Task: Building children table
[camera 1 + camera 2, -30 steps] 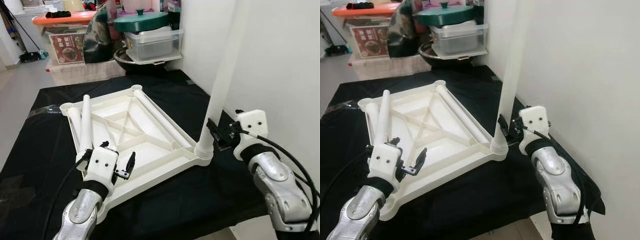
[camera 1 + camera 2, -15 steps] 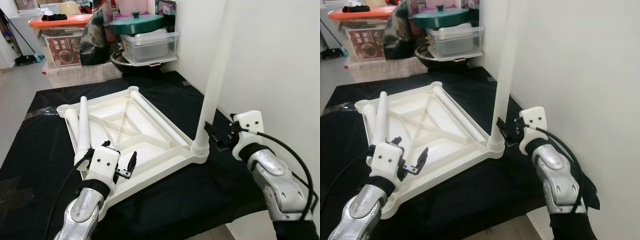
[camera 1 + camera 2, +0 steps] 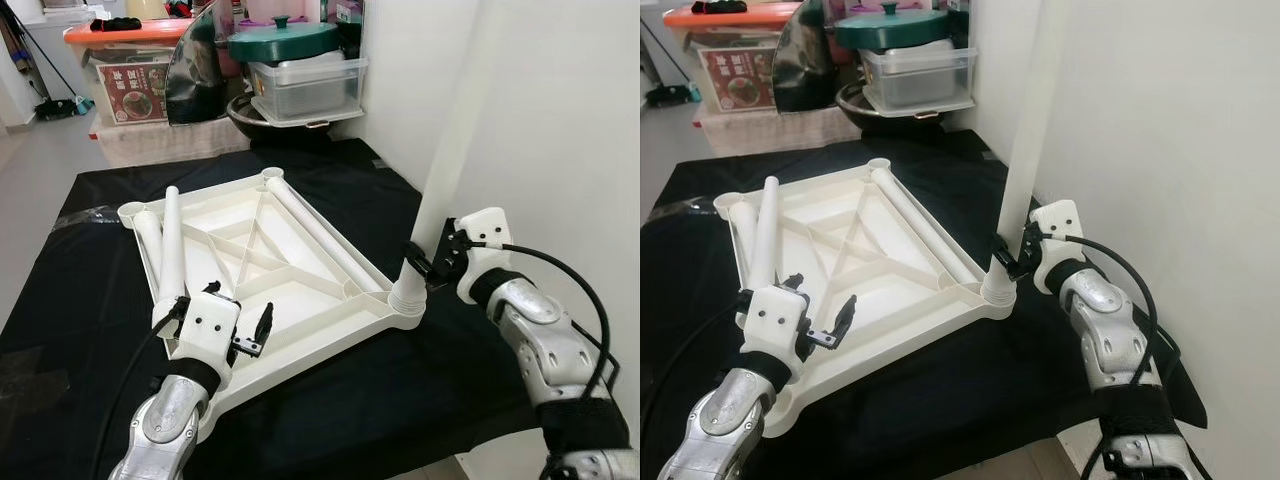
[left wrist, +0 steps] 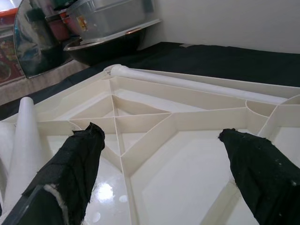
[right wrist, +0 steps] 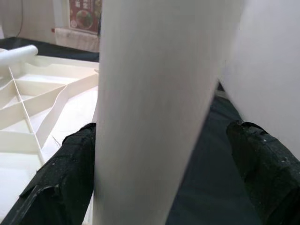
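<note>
Right gripper (image 3: 421,268) jaws astride upright leg (image 3: 440,190) at tabletop (image 3: 300,300) corner, wall-side.

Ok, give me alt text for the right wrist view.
A white table leg stands upright between the right gripper's open jaws, close to the camera. Behind it lies the upturned white tabletop on black cloth.

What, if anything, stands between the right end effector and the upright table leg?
Nothing visible. The right end effector is already at the upright table leg, its fingers open on either side, just above the corner socket.
</note>
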